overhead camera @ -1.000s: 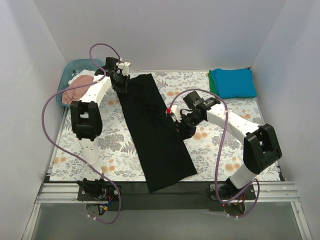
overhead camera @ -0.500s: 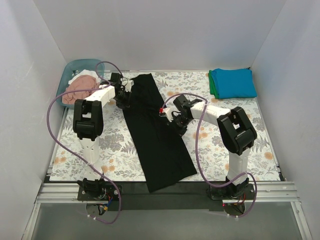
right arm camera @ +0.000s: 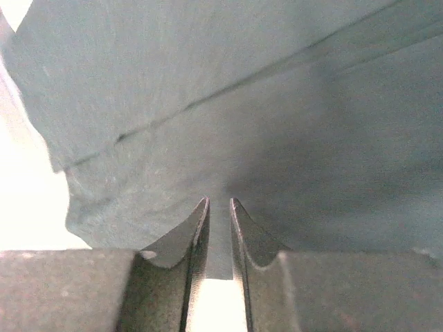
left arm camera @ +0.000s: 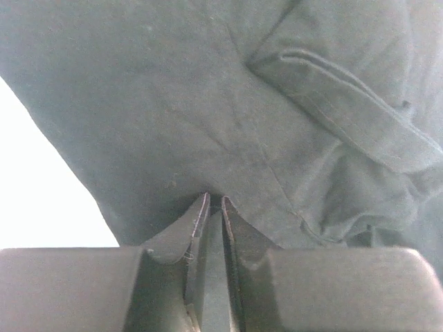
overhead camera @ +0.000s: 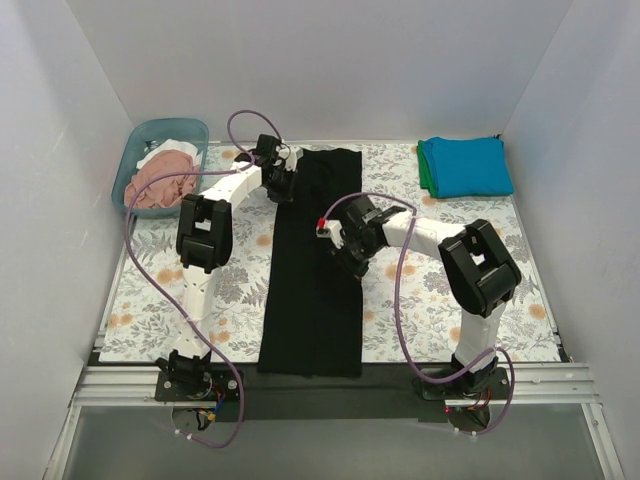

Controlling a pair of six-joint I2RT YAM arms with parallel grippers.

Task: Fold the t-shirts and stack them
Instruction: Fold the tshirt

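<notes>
The black t-shirt (overhead camera: 315,290) lies as a long narrow strip down the middle of the floral cloth. My left gripper (overhead camera: 283,182) is at its upper left edge, slightly open over the black cloth (left arm camera: 208,117), with its jaws (left arm camera: 214,200) just parted. My right gripper (overhead camera: 350,255) is at the strip's right edge about a third of the way down, slightly open over the black cloth (right arm camera: 263,117), which shows between its jaws (right arm camera: 219,202). A folded teal-blue t-shirt (overhead camera: 468,165) lies on a green one (overhead camera: 424,170) at the back right.
A teal plastic tub (overhead camera: 140,140) at the back left holds a dusty pink t-shirt (overhead camera: 160,182) and a white one (overhead camera: 165,152). White walls close in the back and both sides. The strip's near end reaches the dark front rail (overhead camera: 400,378).
The black t-shirt swung from a diagonal to nearly straight: its far end moved right with my left gripper, and its near end shifted left. My right gripper stayed on the right edge.
</notes>
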